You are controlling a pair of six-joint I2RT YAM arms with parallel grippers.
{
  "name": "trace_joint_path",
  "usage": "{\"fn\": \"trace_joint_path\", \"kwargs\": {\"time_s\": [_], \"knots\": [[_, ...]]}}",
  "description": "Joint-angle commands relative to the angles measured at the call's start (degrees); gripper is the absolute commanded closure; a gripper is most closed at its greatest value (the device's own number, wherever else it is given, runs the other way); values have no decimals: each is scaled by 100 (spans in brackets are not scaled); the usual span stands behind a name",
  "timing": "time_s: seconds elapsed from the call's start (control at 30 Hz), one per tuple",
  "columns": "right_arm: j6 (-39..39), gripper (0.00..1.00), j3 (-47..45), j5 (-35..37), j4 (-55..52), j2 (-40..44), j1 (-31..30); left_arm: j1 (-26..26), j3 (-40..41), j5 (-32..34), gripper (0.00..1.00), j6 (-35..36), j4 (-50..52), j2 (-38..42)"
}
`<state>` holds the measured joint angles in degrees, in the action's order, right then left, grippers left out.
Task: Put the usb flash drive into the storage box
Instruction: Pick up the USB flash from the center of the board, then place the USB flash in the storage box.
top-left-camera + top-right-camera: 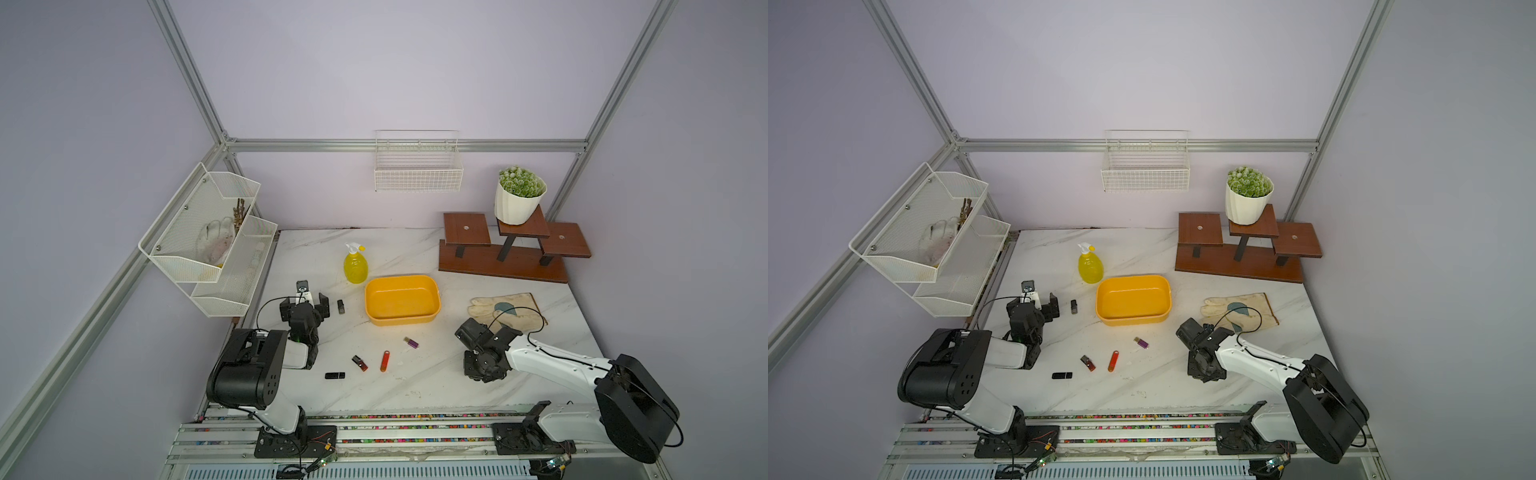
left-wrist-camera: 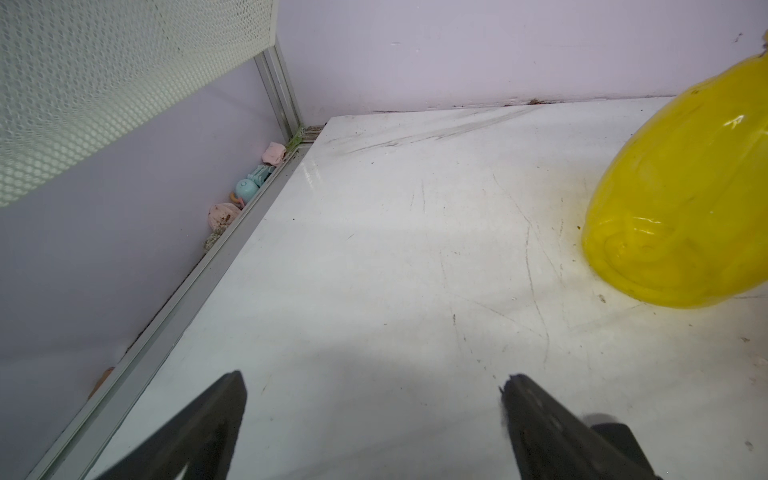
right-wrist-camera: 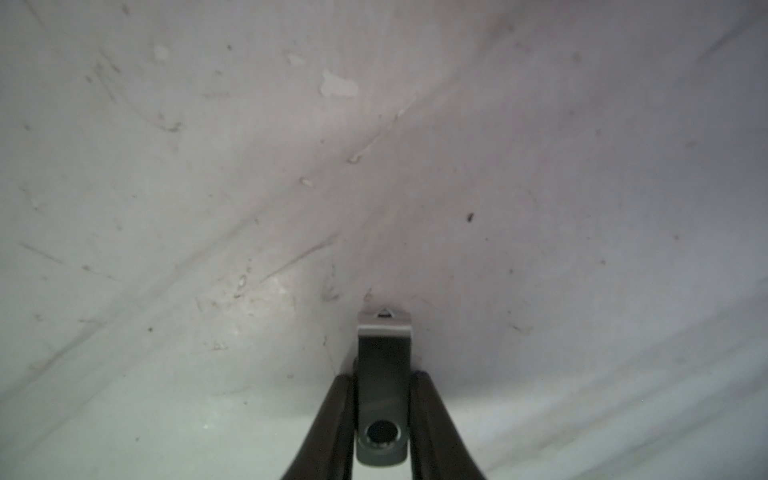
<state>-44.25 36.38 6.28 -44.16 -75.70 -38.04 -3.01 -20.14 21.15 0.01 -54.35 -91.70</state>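
Grasp step: right fingers (image 3: 343,399) pinch the grey usb flash drive (image 3: 383,349) on the counter (image 3: 166,208), four o'clock of the storage box (image 1: 401,319); left fingers (image 2: 216,424) stand wide, empty. Next likely needs a lift toward ten o'clock, clearing the rim.

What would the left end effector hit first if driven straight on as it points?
Likely just bare white marble tabletop, then the lilac back wall; the yellow plastic spray bottle stands off to the side. Depth is unclear.
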Motion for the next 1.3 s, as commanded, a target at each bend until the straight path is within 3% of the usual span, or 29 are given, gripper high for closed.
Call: {"fn": "trace_joint_path", "kwargs": {"time_s": [0.0, 0.23, 0.6, 1.0, 1.03, 1.13, 1.27], "knots": [[57, 79, -4, 31, 74, -97, -23, 28, -122, -65, 0, -80, -100, 161], [74, 100, -32, -3, 91, -103, -27, 33, -92, -66, 0, -69, -112, 171], [178, 100, 330, 171, -176, 57, -25, -235, 363, 362, 5, 165, -1085, 171], [623, 100, 2026, 348, -684, -348, -21, -257, 324, 231, 0, 261, -839, 410], [682, 100, 2204, 358, -700, -479, -23, -379, 257, 346, 0, 490, -743, 493], [894, 100, 2865, 327, -713, -966, -26, -708, -443, 486, 0, 741, 960, 1017], [1231, 100, 3815, 403, -696, -1790, -24, -841, -1099, 843, 0, 511, 2246, 1591]]}}
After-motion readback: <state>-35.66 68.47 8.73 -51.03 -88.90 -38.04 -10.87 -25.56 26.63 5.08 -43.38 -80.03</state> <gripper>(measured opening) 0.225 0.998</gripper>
